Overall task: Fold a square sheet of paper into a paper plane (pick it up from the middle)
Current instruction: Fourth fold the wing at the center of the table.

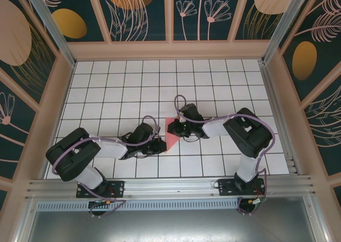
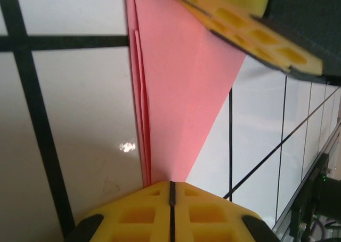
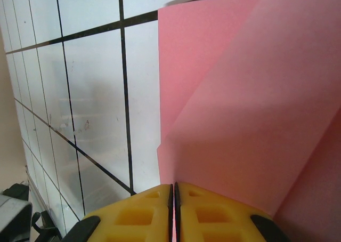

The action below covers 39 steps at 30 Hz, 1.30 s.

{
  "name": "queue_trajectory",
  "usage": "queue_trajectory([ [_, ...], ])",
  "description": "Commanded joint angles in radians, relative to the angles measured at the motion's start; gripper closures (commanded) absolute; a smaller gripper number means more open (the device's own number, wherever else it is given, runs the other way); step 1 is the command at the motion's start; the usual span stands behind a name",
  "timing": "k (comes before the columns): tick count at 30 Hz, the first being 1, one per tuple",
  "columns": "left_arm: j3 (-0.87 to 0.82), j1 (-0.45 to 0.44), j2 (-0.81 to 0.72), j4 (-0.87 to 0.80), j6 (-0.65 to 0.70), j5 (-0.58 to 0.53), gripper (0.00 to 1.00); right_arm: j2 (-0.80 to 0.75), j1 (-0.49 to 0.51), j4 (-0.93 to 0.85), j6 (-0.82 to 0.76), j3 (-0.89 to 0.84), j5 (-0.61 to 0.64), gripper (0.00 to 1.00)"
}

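Note:
The pink sheet of paper (image 1: 171, 136) is folded into a pointed, layered triangle and sits mid-table between my two grippers. In the left wrist view the paper (image 2: 181, 93) narrows to a tip that runs into my left gripper (image 2: 171, 186), whose yellow fingers are shut and rest on that tip. Stacked layers show along its left edge. My right gripper (image 3: 174, 187) is slightly open at the paper's (image 3: 256, 109) wide end, with pink showing in the slit between its fingers. From above, the left gripper (image 1: 160, 145) stands at the paper's near-left and the right gripper (image 1: 173, 129) at its far right.
The white grid table (image 1: 133, 87) is boxed in by patterned walls (image 1: 42, 93) on the left, right and far sides. An aluminium rail (image 1: 170, 188) runs along the near edge by the arm bases. One yellow finger (image 2: 240, 23) of the right gripper reaches into the left wrist view.

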Motion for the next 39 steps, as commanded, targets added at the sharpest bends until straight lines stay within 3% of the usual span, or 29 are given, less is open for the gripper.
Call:
queue_trajectory([
  [1, -0.041, -0.022, -0.009, -0.211, 0.032, 0.062, 0.91, 0.088, 0.011, -0.159, -0.024, -0.03, 0.107, 0.87],
  [9, -0.065, -0.023, -0.101, -0.292, 0.031, 0.053, 0.91, 0.088, 0.012, -0.161, -0.025, -0.029, 0.11, 0.87],
  [16, 0.028, -0.021, -0.314, -0.327, 0.013, -0.079, 0.89, 0.088, 0.011, -0.156, -0.021, -0.029, 0.108, 0.87],
  [22, 0.137, -0.015, -0.18, -0.225, 0.025, -0.136, 0.87, 0.088, 0.013, -0.157, -0.022, -0.03, 0.107, 0.87],
  [27, 0.165, -0.016, -0.024, -0.104, -0.005, -0.106, 0.88, 0.084, 0.012, -0.153, -0.022, -0.031, 0.104, 0.87],
  [39, 0.058, -0.016, 0.067, -0.218, -0.017, -0.155, 0.93, 0.039, 0.007, -0.139, -0.037, -0.026, 0.092, 0.86],
])
